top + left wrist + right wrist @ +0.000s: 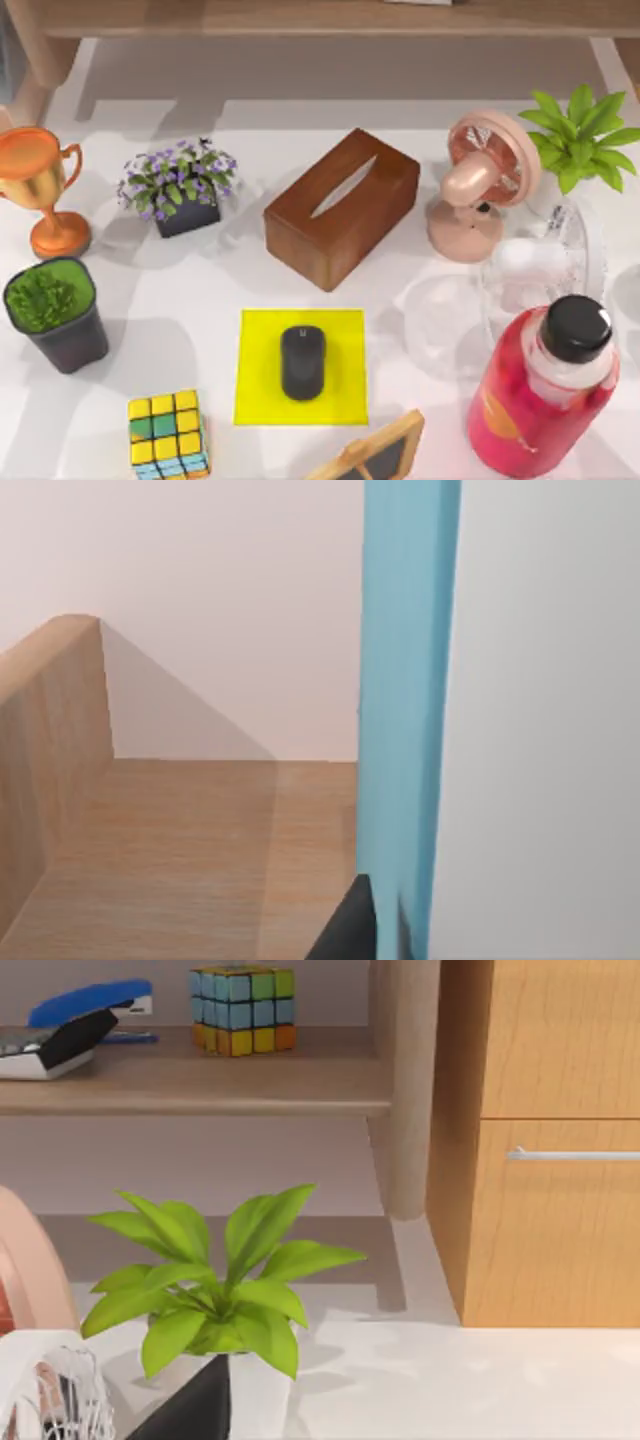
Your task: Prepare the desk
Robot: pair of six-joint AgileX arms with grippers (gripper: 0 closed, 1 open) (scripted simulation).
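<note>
Currently, surface: I see the white surface [180, 330] spread across the top view, crowded with things.
Centre: a black mouse [302, 362] lies on a yellow mat [260, 385], with a brown wooden tissue box [342, 207] farther back.
Left side: a gold trophy [40, 185], a purple-flowered pot [182, 190], a dark pot of green moss [55, 312], and a puzzle cube [168, 434] at the near edge.
Right side: a pink fan [485, 180], a leafy green plant [582, 135], a white fan [545, 265] and a red bottle [540, 390] with a black cap.
Near edge: a small framed chalkboard [375, 455].
Left end effector: I cannot tell its state; the left wrist view shows a wooden shelf [170, 860] and a blue panel [405, 700].
Right end effector: I cannot tell either; the right wrist view faces the plant and a wooden cabinet [550, 1210].
</note>
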